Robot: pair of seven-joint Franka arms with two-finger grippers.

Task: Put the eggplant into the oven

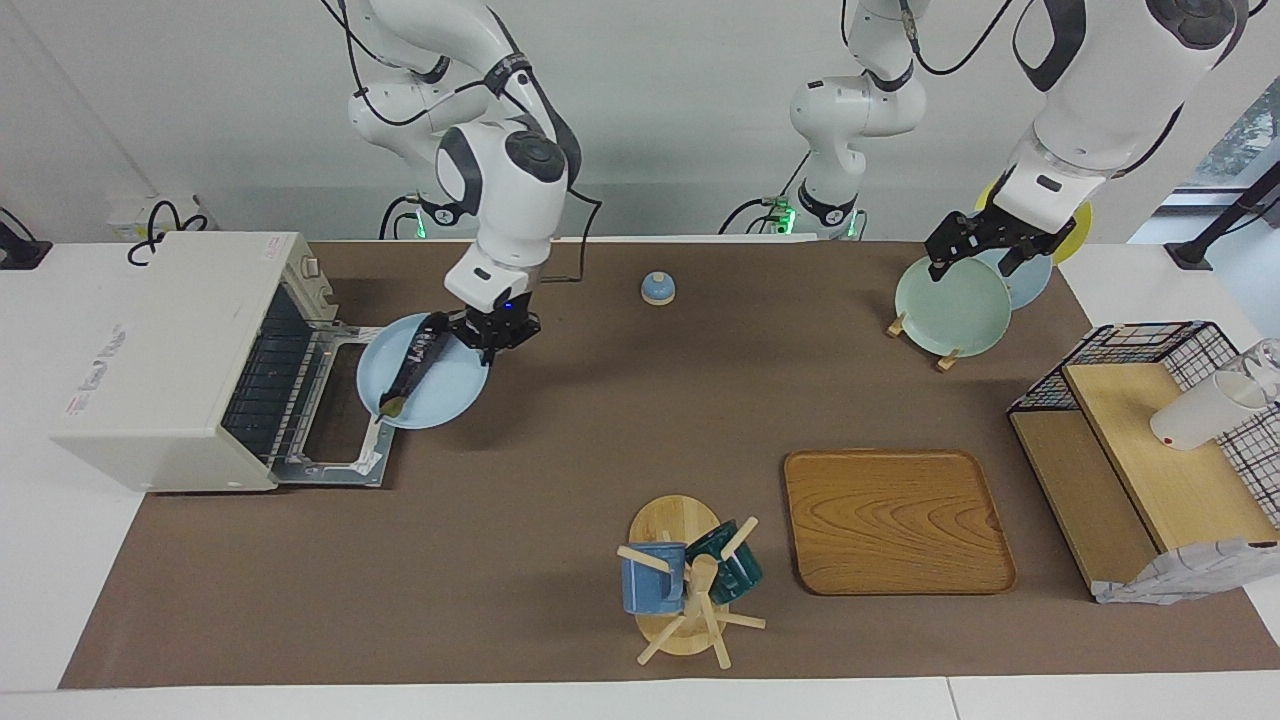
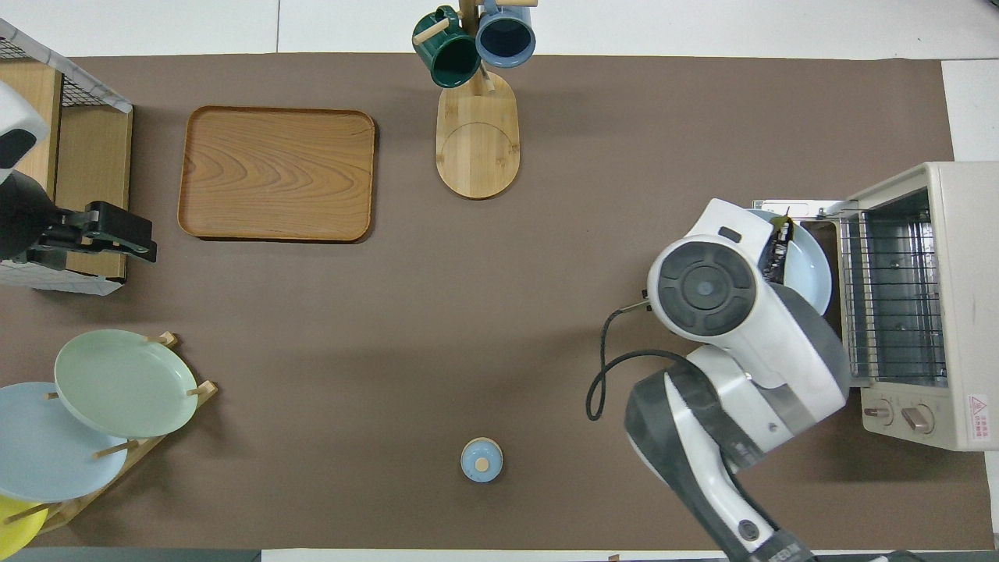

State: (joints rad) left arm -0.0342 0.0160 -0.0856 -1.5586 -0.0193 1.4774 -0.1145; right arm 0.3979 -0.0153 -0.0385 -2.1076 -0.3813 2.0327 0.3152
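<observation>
Lying eggplant [image 1: 414,362] just beside right claw [image 1: 487,338].

oven [image 1: 160,360] markings, none legible

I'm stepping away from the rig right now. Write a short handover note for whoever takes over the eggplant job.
Right gripper: down at the light blue plate, at the eggplant; holding the plate.
Left gripper: waiting over the plate rack, by the green plate.
Eggplant: lying on the light blue plate, in front of the oven.
Oven: door already open.
Done: door open, gripper at the eggplant.
Left: put it in the oven.
</observation>
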